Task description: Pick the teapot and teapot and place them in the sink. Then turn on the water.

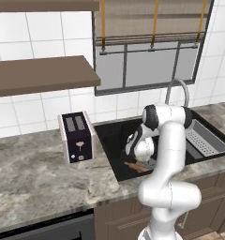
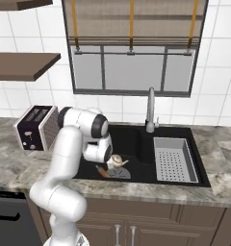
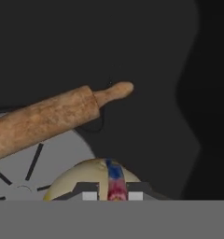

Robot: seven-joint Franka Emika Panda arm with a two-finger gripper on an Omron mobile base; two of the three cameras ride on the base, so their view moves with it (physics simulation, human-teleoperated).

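A cream teapot [image 2: 117, 162] with floral marks sits low in the black sink [image 2: 136, 137], near its front left. My gripper [image 2: 108, 156] reaches down into the basin right beside it. In the hand view the teapot [image 3: 93, 179] lies directly under the hand, and its red and blue band runs between my two fingertips [image 3: 88, 196]. The gripper [image 3: 113, 196] looks open around that band. The hand is visible in the left base view, down in the sink [image 1: 112, 138]. The silver gooseneck faucet [image 2: 150, 109] stands at the back rim, with no stream from it.
A wooden rolling pin [image 3: 48, 119] lies on the sink floor beside the teapot, partly over the grey drain disc [image 3: 53, 161]. The perforated grey draining tray [image 2: 174, 161] fills the sink's right side. A dark toaster [image 1: 77, 137] stands on the marble counter to the left.
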